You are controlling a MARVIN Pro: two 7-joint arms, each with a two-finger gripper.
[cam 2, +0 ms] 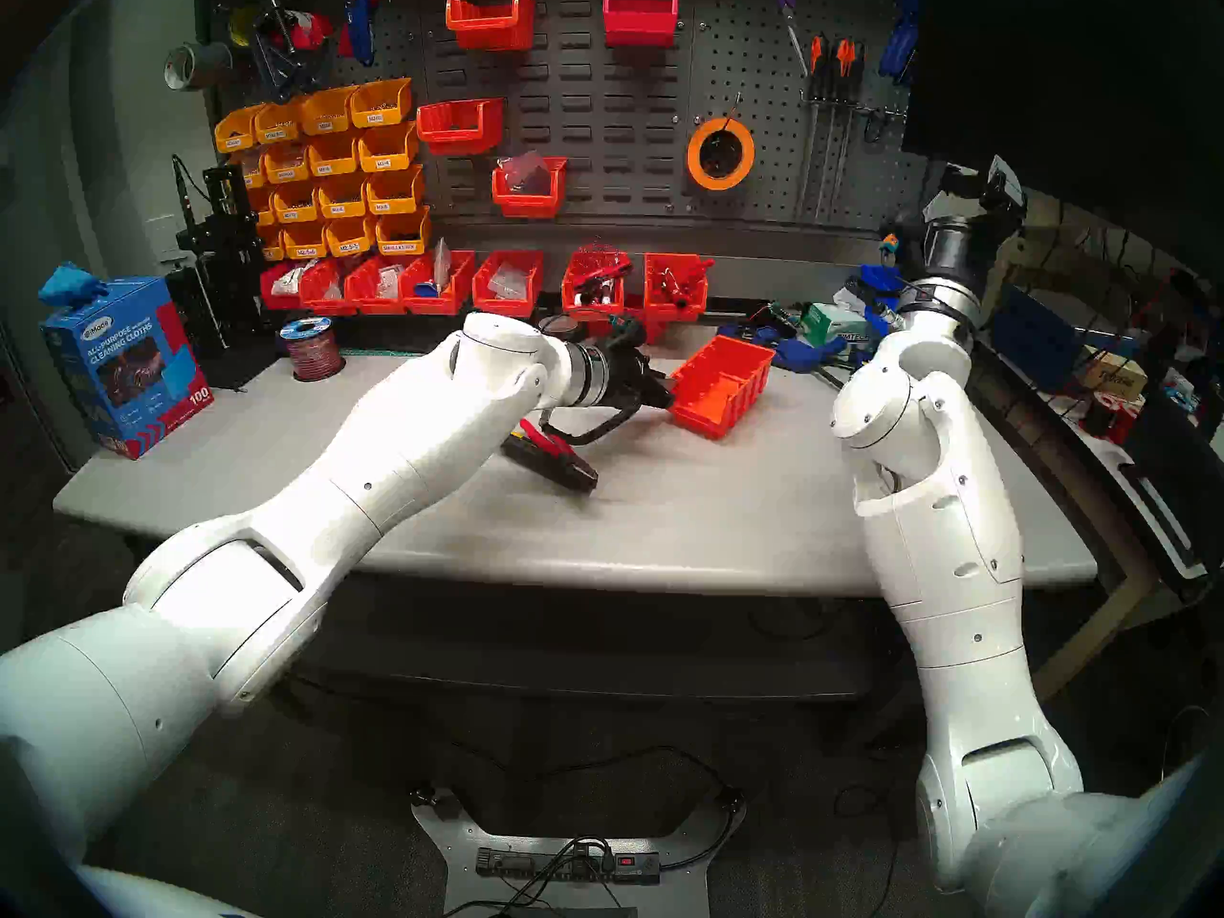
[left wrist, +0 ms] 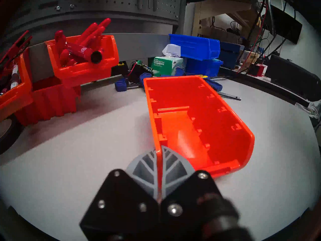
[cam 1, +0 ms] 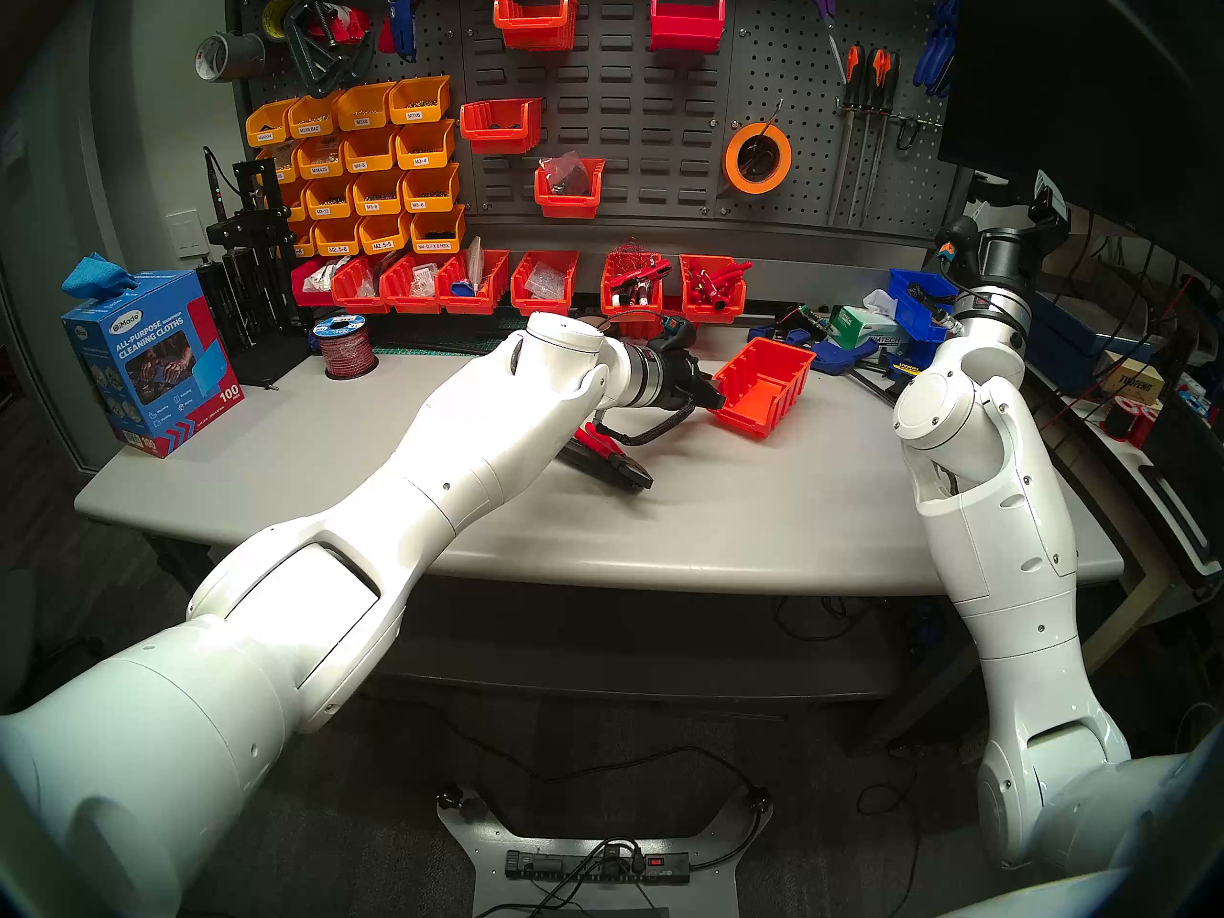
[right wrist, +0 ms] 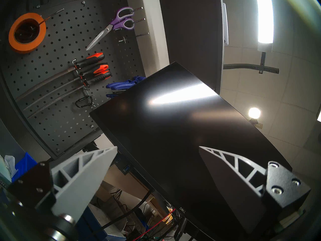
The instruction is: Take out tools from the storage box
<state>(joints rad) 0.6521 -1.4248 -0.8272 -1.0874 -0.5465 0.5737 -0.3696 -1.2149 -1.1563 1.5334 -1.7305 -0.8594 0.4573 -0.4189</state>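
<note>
Pinching the storage box (left wrist: 199, 117) wall, the left gripper (left wrist: 159, 159) steadies the emptied bin; tools (cam 1: 612, 463) lie beside it.

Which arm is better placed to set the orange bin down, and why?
Left. Its claw is shut on the orange bin wall, tilting it over the table. The right claw is open, raised toward the monitor.

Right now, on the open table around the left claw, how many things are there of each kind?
Orange-red bin: 1 (empty, its side wall pinched in the left claw)
Red-handled pliers: 1
Black long tool: 1 (partly hidden under the left arm)
Total: 3
</note>
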